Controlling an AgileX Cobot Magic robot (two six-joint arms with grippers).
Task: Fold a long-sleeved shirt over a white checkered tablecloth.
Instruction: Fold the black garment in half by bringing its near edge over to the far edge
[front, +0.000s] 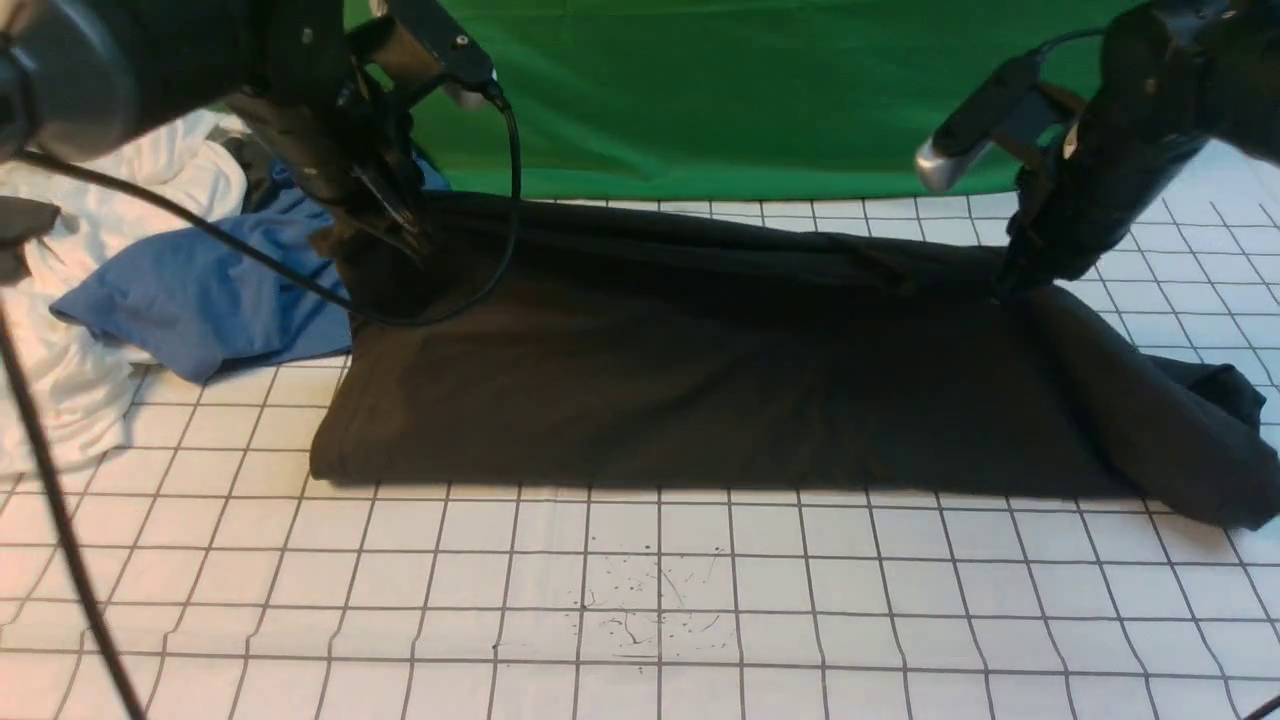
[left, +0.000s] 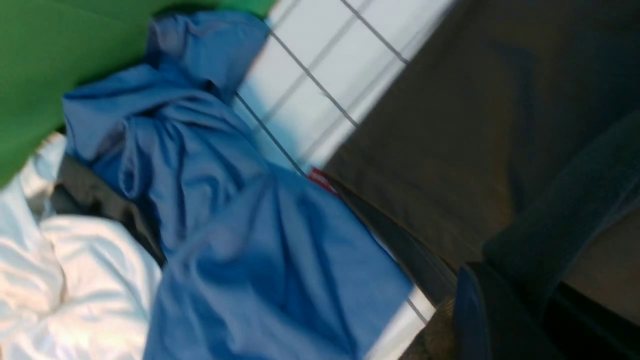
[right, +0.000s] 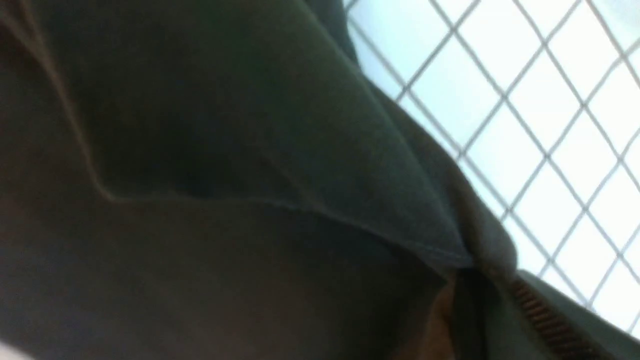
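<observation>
Two pincers pinch the dark shirt (front: 600, 400) along its far side, its long axis running left to right over the checkered cloth (front: 660, 590). At the left end, the left pincer (front: 415, 240) is clamped on fabric, just beside the blue garment (front: 230, 290). The body lies between the pair, on the robot's side of both, so the fold probably turns toward the robot. Further right, the right pincer (front: 1010, 285) grips too, nearer the trailing sleeve (front: 1190, 440).

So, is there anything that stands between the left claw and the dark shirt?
Nothing visible does: the left claw is already closed on the shirt. The blue garment only lies beside it.
</observation>
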